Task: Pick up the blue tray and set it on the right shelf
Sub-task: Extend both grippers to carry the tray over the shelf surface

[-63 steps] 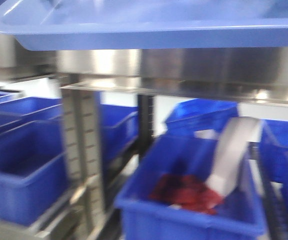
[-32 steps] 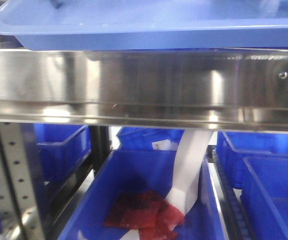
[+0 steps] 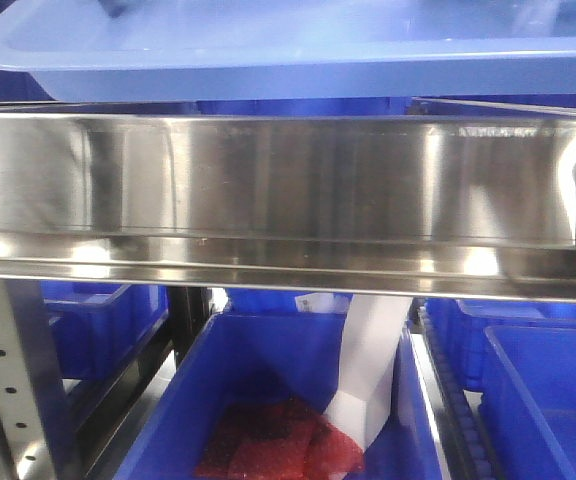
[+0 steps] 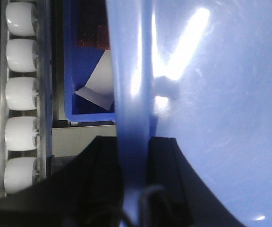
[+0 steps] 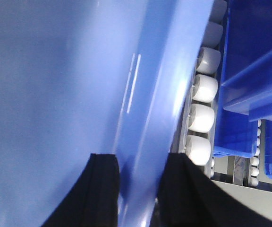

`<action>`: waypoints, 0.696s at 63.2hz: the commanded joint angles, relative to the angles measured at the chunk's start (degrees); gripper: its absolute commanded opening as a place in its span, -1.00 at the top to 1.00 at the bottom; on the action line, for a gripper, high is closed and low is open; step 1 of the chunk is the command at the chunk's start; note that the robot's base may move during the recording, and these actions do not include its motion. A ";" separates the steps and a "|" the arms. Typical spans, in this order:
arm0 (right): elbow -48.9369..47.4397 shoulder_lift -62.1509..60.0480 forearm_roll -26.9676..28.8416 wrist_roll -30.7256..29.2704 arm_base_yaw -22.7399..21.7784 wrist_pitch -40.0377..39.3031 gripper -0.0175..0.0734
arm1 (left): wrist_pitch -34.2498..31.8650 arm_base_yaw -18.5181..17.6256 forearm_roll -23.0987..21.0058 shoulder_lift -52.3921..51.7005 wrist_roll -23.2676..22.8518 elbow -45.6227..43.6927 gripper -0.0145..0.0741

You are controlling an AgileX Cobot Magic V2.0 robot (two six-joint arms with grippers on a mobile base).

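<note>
The blue tray [image 3: 268, 45] is up at the top of the front view, just above the right shelf [image 3: 298, 265]. A thin dark strip shows between the tray's bottom and the top edge of the shelf's shiny front rail [image 3: 268, 180] — I cannot tell if they touch farther back. The rail runs all the way across, from side to side. The tray's round left corner sits near the left edge of the view, and its right end goes out of sight. Under the rail there is open room down to a deep blue bin [image 3: 258, 350] with a red bag [image 3: 278, 450] and a white strip [image 3: 368, 370] in it. Another bin [image 3: 538, 400] stands just beside it on the right. A grey post [image 3: 8, 380] with holes stands at the lower left. The left gripper [image 4: 133, 151] is clamped on the tray's rolled rim, one black finger on each side. A row of white rollers [image 4: 20, 94] runs to the left of that rim. The right gripper [image 5: 138, 165] pinches the other rim the same way — a second roller row [image 5: 204, 90] lies just beside it there. The tray is light blue, wide and shallow, smooth and glossy, with bright streaks of light on it.
</note>
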 commanded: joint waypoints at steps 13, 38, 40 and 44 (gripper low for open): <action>-2.22 -1.86 1.79 -1.76 0.66 -0.84 0.57 | 3.78 -0.93 -4.87 -2.50 1.59 -1.83 0.78; -2.22 -1.86 1.79 -1.76 0.66 -0.84 0.57 | 3.78 -0.93 -4.87 -2.16 1.59 -1.83 0.78; -2.22 -1.86 1.79 -1.76 0.66 -0.84 0.57 | 3.78 -0.93 -4.87 -2.07 1.59 -1.83 0.78; -2.22 -1.86 1.79 -1.76 0.66 -0.84 0.57 | 3.78 -0.93 -4.87 -2.07 1.59 -1.83 0.78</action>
